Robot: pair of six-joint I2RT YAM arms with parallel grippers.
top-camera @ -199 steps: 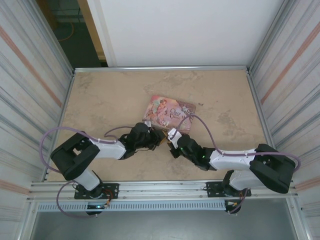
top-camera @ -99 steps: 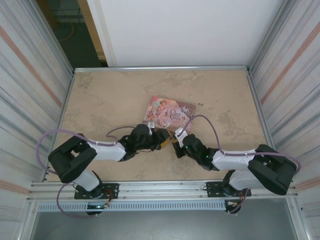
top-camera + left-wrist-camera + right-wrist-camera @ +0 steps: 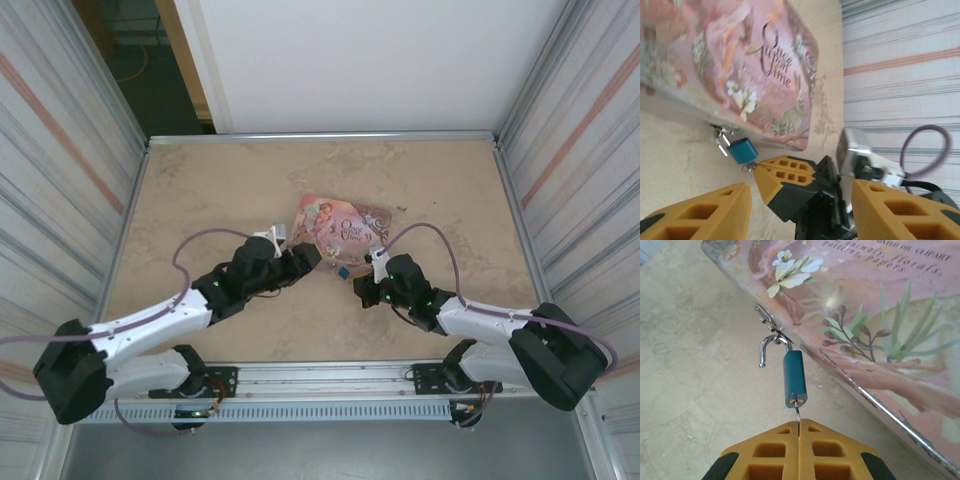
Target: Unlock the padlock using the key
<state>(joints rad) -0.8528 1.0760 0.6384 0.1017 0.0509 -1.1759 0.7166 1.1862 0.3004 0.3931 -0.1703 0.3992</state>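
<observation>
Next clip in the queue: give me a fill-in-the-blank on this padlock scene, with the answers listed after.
1. The padlock has a ____ body.
2. The right end effector is shut on the ____, whose tip sits in the padlock's base.
3. The padlock hangs from the clasp of the ____ tin box.
4. The left end effector has its jaws ____, gripping nothing.

Missing words: blue; key; pink; open.

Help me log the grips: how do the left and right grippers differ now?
The left gripper is open and empty; the right gripper is shut on the key in the padlock. The left gripper is clear of the padlock; the right gripper meets it through the key. Both are yellow-tipped.
</observation>
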